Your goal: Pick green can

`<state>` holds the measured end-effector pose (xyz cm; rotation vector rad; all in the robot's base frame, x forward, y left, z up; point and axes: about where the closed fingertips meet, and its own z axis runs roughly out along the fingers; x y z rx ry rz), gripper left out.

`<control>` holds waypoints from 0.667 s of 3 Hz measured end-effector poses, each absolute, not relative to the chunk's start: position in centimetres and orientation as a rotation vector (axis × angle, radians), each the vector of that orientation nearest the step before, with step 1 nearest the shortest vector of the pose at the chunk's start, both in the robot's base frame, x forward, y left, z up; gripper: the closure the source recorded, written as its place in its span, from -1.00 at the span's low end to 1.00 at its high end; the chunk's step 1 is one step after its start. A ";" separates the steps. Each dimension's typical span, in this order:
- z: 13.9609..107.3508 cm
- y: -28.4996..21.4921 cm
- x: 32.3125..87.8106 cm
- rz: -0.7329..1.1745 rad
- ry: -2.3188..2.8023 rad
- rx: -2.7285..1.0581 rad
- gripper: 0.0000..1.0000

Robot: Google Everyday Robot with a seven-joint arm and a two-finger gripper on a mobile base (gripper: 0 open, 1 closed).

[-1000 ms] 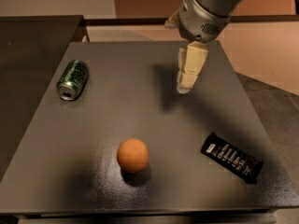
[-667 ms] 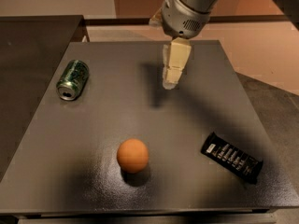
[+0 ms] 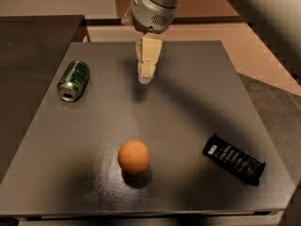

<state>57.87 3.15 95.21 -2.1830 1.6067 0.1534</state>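
Observation:
The green can [image 3: 73,80] lies on its side at the left of the dark grey table [image 3: 188,102], its silver top facing the near left. My gripper [image 3: 146,77] hangs from the arm above the table's far middle, pale fingers pointing down, empty. It is to the right of the can, well apart from it.
An orange ball [image 3: 134,157] sits near the front middle. A flat black snack bar wrapper [image 3: 233,158] lies at the front right. A darker surface adjoins the table on the left. Tan floor shows beyond the far and right edges.
The gripper has moved left across the far part of the table, toward the can. The can, ball and wrapper have not moved.

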 end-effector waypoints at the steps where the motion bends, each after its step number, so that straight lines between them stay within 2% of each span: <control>1: 94.9 6.4 59.0 0.099 1.492 -2.278 -1.00; 2: 94.4 9.9 59.5 0.002 1.307 -2.399 -1.00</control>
